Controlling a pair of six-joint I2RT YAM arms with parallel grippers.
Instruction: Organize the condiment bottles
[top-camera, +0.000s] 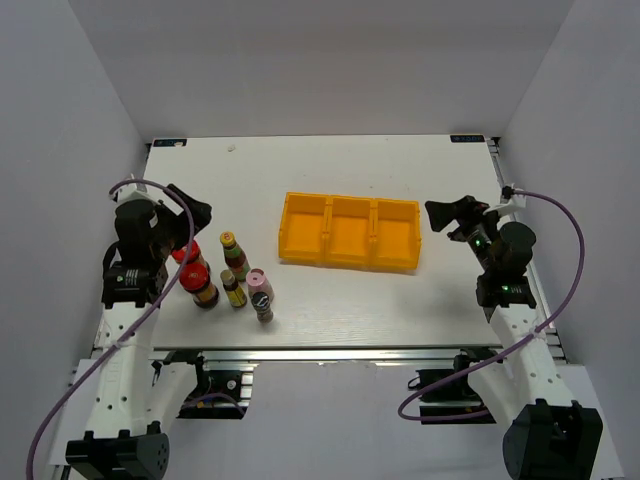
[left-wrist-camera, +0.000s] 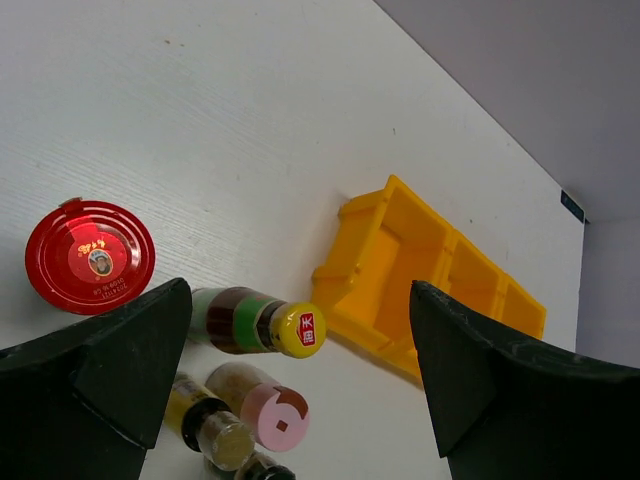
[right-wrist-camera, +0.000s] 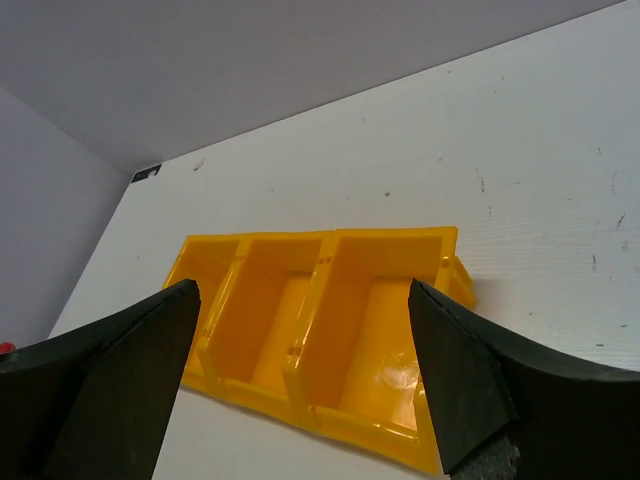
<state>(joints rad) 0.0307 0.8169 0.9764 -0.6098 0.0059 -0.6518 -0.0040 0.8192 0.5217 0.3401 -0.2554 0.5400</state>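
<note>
**No bottle sorted yet**

Top view: your six condiment bottles (top-camera: 233, 258) cluster left on the tabletop (top-camera: 400, 300); two red-capped, two yellow-capped, one pink-capped, one dark-capped; the one three-compartment tray (top-camera: 349, 232) holds none. Left wrist: left gripper (left-wrist-camera: 300, 290) wide open, empty, above them. Right wrist: right gripper (right-wrist-camera: 300, 290) wide open, empty, facing the tray.

The white table (top-camera: 400, 165) carries a yellow three-compartment tray (top-camera: 345, 256) roughly midway between its left and right edges, long side parallel to the far edge. Six bottles stand upright toward the near left corner: one red-capped bottle (top-camera: 186, 256) and a second red-capped bottle (top-camera: 203, 289) nearest the left edge, then a tall yellow-capped bottle (top-camera: 233, 252), a shorter yellow-capped bottle (top-camera: 234, 288), a pink-capped bottle (top-camera: 261, 293), and a small dark-capped bottle closest to the near edge
</note>
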